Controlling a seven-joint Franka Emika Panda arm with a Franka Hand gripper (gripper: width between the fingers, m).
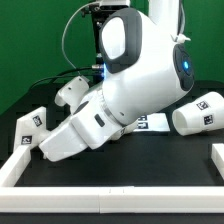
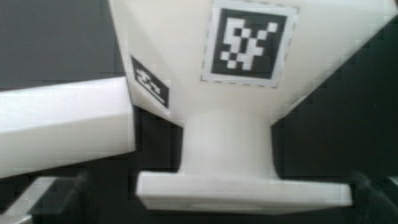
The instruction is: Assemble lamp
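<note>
The step in hand looks like taking hold of the lamp's base (image 2: 222, 90), the angular white block with one tag on its broad face and another on its side. The claw (image 2: 205, 198) is spread. Its dark fingers (image 2: 36, 200) show on either side of the base's flat foot, apart from it and pinching nothing. To do this well, I judge the claw should be centred on the foot, or on the narrow neck above it, so that both fingers meet the plastic together. An uneven close would likely swing the block round. A white rail (image 2: 54, 115) lies just beside the base, so the finger on that side needs room and must not catch on it. The wrist view shows this close fit of fingers and base, which the exterior view hides behind the bulky arm (image 1: 135, 70). The exterior view gives the layout instead: the base (image 1: 30, 122) sits on the table (image 1: 150, 160) at the exterior view's left, the shade (image 1: 200, 112) lies well apart at the exterior view's right, and the marker board (image 1: 155, 122) is between them.
</note>
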